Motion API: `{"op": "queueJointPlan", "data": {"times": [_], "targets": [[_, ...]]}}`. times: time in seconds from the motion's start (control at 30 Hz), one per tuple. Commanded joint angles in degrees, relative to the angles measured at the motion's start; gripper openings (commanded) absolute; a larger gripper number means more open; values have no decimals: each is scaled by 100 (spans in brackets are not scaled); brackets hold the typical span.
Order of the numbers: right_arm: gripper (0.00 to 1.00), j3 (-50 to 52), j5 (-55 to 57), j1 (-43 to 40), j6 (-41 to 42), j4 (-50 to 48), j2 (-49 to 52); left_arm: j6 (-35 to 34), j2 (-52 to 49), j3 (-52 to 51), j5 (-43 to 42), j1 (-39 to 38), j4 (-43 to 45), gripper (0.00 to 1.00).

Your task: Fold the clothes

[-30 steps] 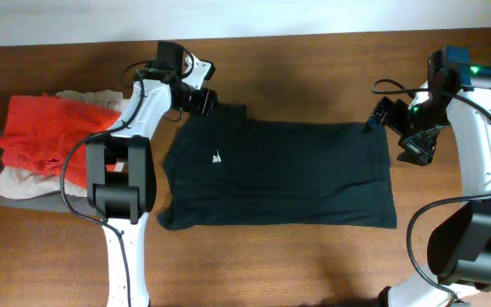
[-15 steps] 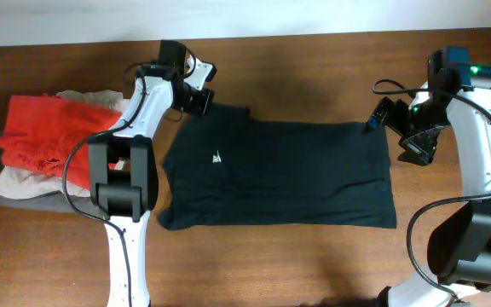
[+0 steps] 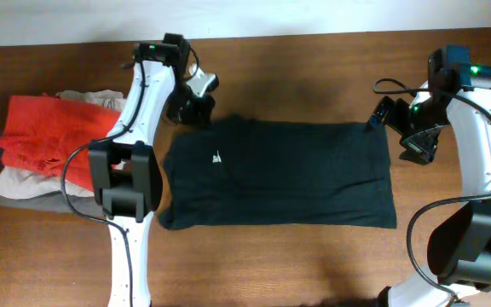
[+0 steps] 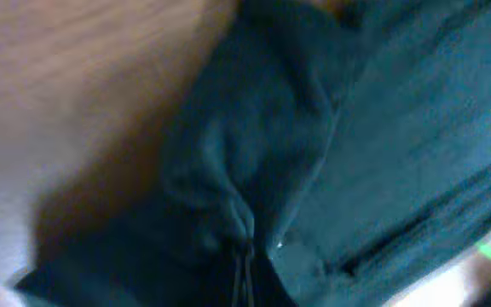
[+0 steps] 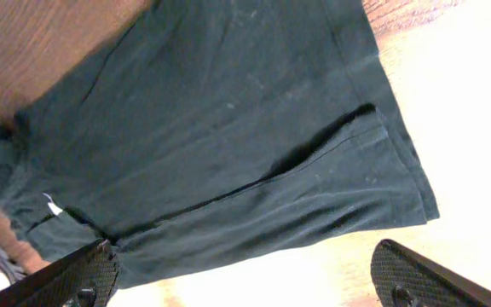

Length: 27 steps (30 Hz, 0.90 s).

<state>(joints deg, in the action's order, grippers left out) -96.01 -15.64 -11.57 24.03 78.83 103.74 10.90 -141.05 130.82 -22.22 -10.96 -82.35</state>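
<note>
The clothes, a black T-shirt [image 3: 288, 175] with a small white logo [image 3: 216, 158], lie flat across the middle of the wooden table. My left gripper [image 3: 196, 109] sits at the shirt's upper-left corner, shut on a pinch of the fabric. In the left wrist view the black cloth [image 4: 356, 128] bunches and rises into the shut gripper [image 4: 244, 286]. My right gripper [image 3: 396, 135] hovers open by the shirt's upper-right corner, holding nothing. In the right wrist view its fingers [image 5: 75, 277] stand wide apart, with the shirt [image 5: 228, 128] spread ahead of them.
A pile of folded garments lies at the left of the table: a red one [image 3: 45, 136] on top, beige [image 3: 92, 98] behind it and grey [image 3: 24, 198] underneath. Bare wooden table [image 3: 314, 264] runs along the front.
My left gripper has shut on the shirt's upper-left corner, and its wrist has turned and shifted slightly, drawing the fabric in. The right arm has not moved.
</note>
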Motion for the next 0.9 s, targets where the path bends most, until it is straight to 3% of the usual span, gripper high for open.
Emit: {"op": "queueJointPlan", "data": {"times": [0.0, 0.2, 0.33, 0.57, 0.7, 0.87], "targets": [[99, -81, 136, 26, 4, -57, -116, 35, -17, 63, 20, -103, -352, 2], [99, -81, 136, 26, 2, -83, -116, 33, -20, 63, 291, -236, -942, 4], [99, -81, 138, 26, 2, -92, -116, 33, -26, 63, 592, -269, -1054, 18], [99, -81, 140, 26, 2, -111, -116, 31, -26, 63, 662, -271, -1226, 19], [99, -81, 138, 26, 2, -168, -116, 31, -33, 59, 651, -275, -492, 19], [99, -81, 136, 26, 2, -186, -116, 33, -260, 52, 496, -424, 586, 42]]}}
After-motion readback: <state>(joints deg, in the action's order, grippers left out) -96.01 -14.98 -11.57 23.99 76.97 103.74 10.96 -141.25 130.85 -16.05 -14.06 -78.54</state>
